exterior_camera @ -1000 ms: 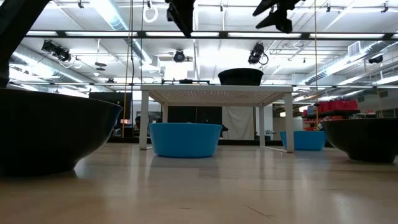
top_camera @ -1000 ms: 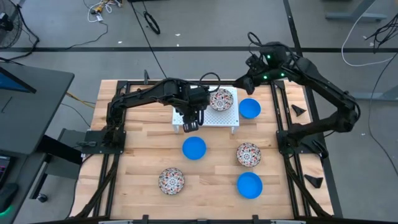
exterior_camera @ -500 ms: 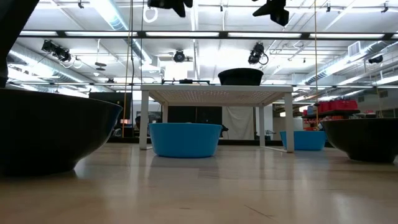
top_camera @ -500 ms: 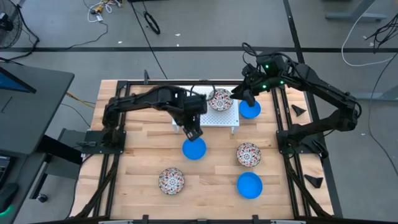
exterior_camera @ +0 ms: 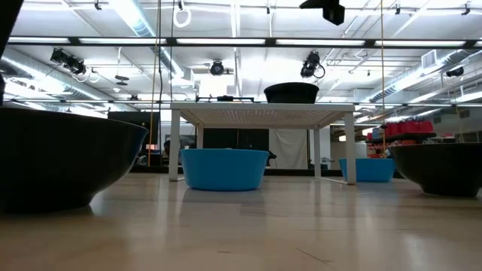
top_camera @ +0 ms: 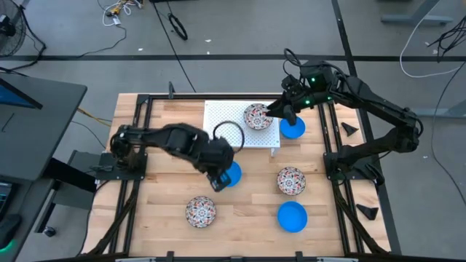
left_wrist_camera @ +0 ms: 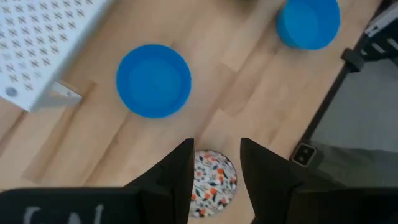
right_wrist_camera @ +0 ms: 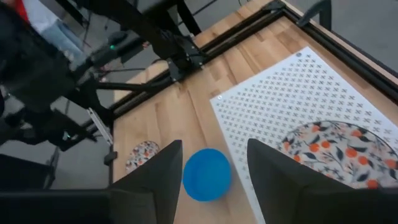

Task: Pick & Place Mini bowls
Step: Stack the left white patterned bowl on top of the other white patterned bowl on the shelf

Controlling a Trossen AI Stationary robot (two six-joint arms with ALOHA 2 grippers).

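- The left gripper (top_camera: 218, 179), at the end of the dark left arm, hangs over the middle of the light wooden table (top_camera: 160, 204), at the near-left edge of a plain bright blue mini bowl (top_camera: 228, 173).
- In the left wrist view its two dark fingers (left_wrist_camera: 180, 171) stand parted with nothing between them; below the gap lies a white mini bowl with a red-and-dark floral pattern (left_wrist_camera: 211, 180), and farther off sit two blue bowls.
- The right gripper (top_camera: 277, 110) hovers over the far right of the table, above the right edge of the white perforated rack (top_camera: 218, 116) and beside another blue bowl (top_camera: 294, 128) that rests on the wood just right of the rack.
- The right wrist view shows its fingers (right_wrist_camera: 165, 168) spread apart and empty, above the rack.
- One floral mini bowl (top_camera: 257, 116) sits on top of the rack, towards its right end.
- On the table's near part stand a floral bowl at the left (top_camera: 200, 211), a floral bowl at the right (top_camera: 290, 180) and a third blue bowl (top_camera: 292, 216) just nearer than it.
- In the low view the rack (exterior_camera: 260, 113) stands on white legs with a dark-looking bowl on top and a blue bowl (exterior_camera: 224, 168) in front of it.
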